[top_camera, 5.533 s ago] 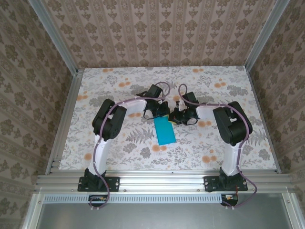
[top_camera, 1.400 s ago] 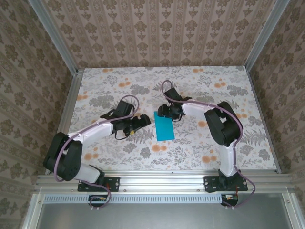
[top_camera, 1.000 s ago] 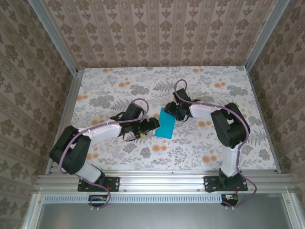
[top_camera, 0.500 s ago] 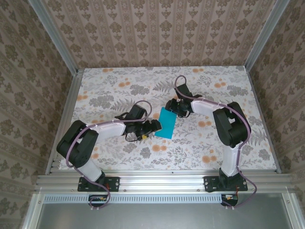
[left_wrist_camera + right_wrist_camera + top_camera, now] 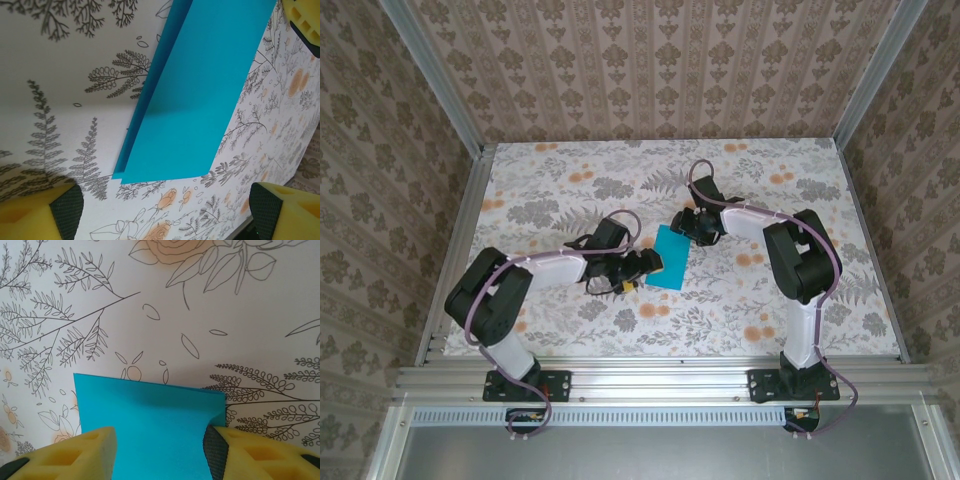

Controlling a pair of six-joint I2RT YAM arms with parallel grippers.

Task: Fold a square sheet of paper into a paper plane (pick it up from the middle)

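Nearer than a second ago, the left gripper [image 5: 644, 266] sits at the left edge of the sheet of paper [image 5: 671, 258], jaws wide apart — gripping nothing. The sheet (folded double) lies askew in the middle of the table [image 5: 550, 180]; at its far end the right gripper [image 5: 690, 226] sits over the right corner, jaws half apart.

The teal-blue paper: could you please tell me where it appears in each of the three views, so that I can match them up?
Top external: the teal-blue paper lies tilted at mid-table, between the left pincer and the right pincer.
Left wrist: a long band from the top edge down to lower centre.
Right wrist: bottom centre, one straight edge towards the top.
Shared landmark: the floral table cover beneath it.
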